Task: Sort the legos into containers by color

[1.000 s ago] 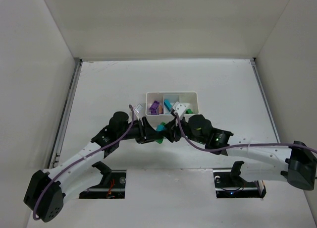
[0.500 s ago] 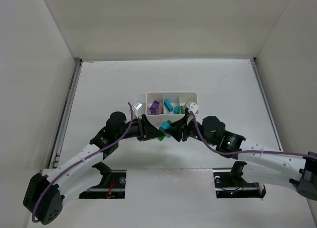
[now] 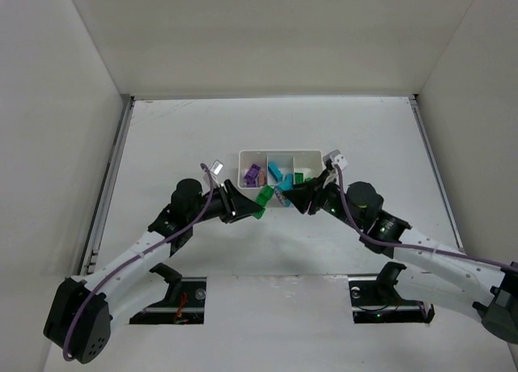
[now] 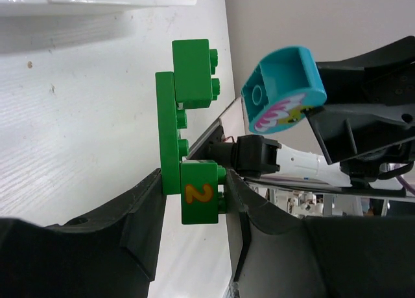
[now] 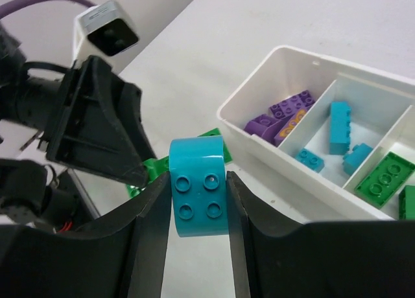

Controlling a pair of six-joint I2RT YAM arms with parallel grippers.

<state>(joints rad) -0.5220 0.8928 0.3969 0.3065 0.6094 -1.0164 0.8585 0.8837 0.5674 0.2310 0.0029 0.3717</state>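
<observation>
My left gripper (image 4: 192, 194) is shut on a green lego stack (image 4: 188, 126), a tall plate with bricks, one marked with a yellow 2; from above the stack (image 3: 261, 202) hangs just in front of the white three-compartment tray (image 3: 280, 154). My right gripper (image 5: 198, 201) is shut on a rounded cyan brick (image 5: 198, 184), seen from above (image 3: 282, 196) close to the right of the green stack. The tray (image 5: 259, 133) holds purple bricks (image 5: 282, 113) in its left compartment, cyan bricks (image 5: 339, 126) in the middle and green bricks (image 5: 382, 178) on the right.
The two grippers face each other close together, just in front of the tray's near wall (image 3: 279, 186). White walls surround the table on the left, right and back. The left wrist camera (image 5: 104, 29) sits close to the right gripper.
The two arms have pulled apart: the cyan brick has come off the green stack. Both grippers have moved up toward the tray, the right one further right.
</observation>
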